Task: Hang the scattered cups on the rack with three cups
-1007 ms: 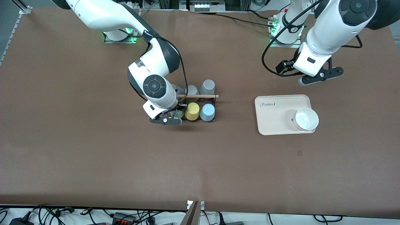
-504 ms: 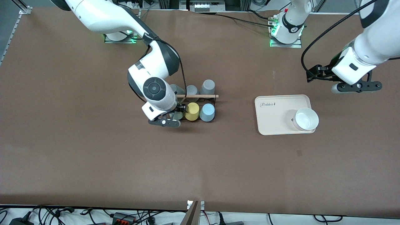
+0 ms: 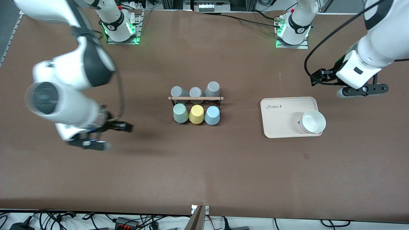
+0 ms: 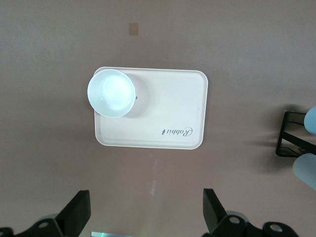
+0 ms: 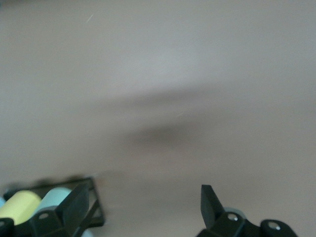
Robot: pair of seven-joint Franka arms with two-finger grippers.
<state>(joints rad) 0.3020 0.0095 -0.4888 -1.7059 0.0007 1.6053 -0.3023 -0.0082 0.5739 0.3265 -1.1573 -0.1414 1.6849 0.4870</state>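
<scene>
matte brown table (image 3: 204, 166), thin-wire rack (image 3: 195, 98), rounded tumblers

Mint cup (image 3: 180, 113), blue cup (image 3: 212, 115)

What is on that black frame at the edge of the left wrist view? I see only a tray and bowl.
Observer: The rack holds six cups: three grey cups, and nearer the front camera a green cup, a yellow cup and a blue cup.
Operator: Where is the other arm?
Observer: The right gripper is open, over the table toward the right arm's end.
Operator: And mine?
Observer: The left gripper, open, waits over the table at the left arm's end.
</scene>
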